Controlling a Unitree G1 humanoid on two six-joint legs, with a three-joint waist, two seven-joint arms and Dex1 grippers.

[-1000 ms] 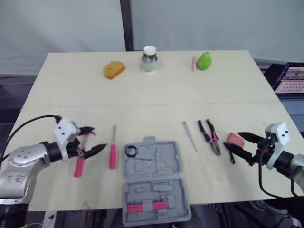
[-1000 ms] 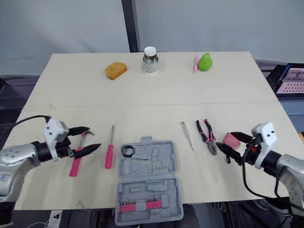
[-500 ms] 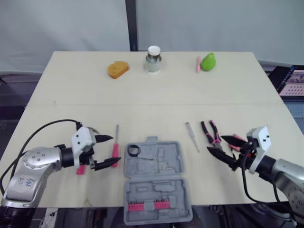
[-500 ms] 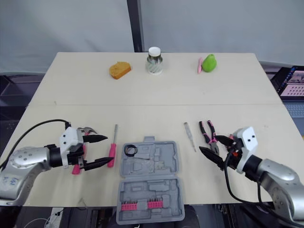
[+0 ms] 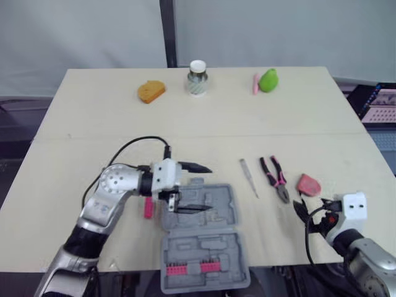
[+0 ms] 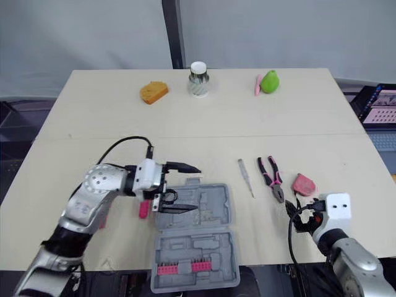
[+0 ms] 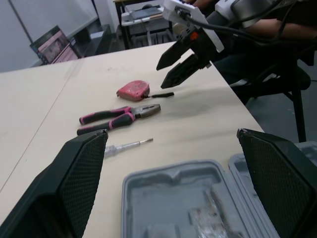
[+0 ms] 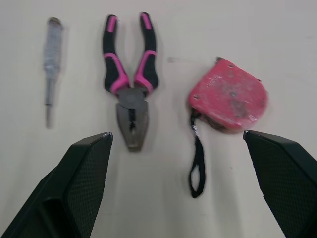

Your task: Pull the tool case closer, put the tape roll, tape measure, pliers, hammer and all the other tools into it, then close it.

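The grey tool case (image 5: 204,238) lies open near the table's front edge. My left gripper (image 5: 207,187) is open and hovers over the case's far half, one finger past its far rim and one above its tray. A pink-handled screwdriver (image 5: 147,208) lies just left of the case, partly under my left arm. To the right lie a small clear-handled screwdriver (image 5: 249,178), black-and-pink pliers (image 5: 274,178) and a pink tape measure (image 5: 308,184). My right gripper (image 5: 301,212) is open, empty, and sits nearer the front edge than the tape measure (image 8: 229,96) and pliers (image 8: 130,94).
Along the far edge stand an orange piece (image 5: 150,91), a white-lidded jar (image 5: 197,77) and a green pear (image 5: 267,80) with a pink item beside it. A laptop (image 5: 380,105) sits off the table's right side. Red bits (image 5: 192,268) sit in a row in the case's near half.
My left gripper has swung right, from beside the hammer and screwdriver to over the case. My right gripper has drawn back from the pliers toward the front edge.
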